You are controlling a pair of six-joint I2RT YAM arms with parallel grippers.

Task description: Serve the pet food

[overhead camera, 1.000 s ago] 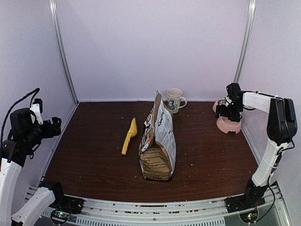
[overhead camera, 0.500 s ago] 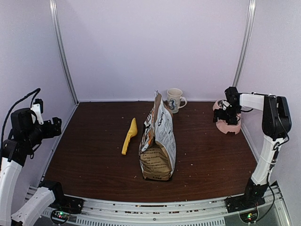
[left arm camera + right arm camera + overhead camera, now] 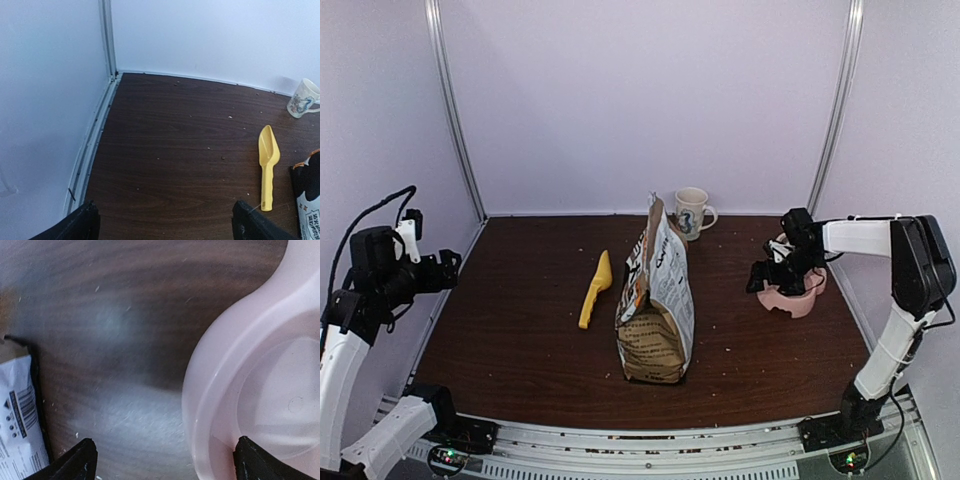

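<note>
The pet food itself is hidden; a kraft-brown bag with a white label (image 3: 655, 300) stands upright mid-table, and its edge shows in the wrist views (image 3: 309, 200) (image 3: 17, 410). A yellow scoop (image 3: 595, 288) (image 3: 267, 160) lies left of the bag. The pink bowl (image 3: 792, 298) (image 3: 260, 390) sits right of the bag. My right gripper (image 3: 775, 282) (image 3: 162, 460) is open and straddles the bowl's left rim, one finger inside and one outside. My left gripper (image 3: 445, 268) (image 3: 165, 225) hangs open and empty over the table's left edge.
A white patterned mug (image 3: 692, 212) (image 3: 303, 98) stands at the back behind the bag. Small crumbs dot the dark wooden table (image 3: 530, 330). White walls close in the left, back and right sides.
The right gripper has swung left and nearer, and the pink bowl has slid with it away from the right wall. The left gripper has edged slightly to the right.
</note>
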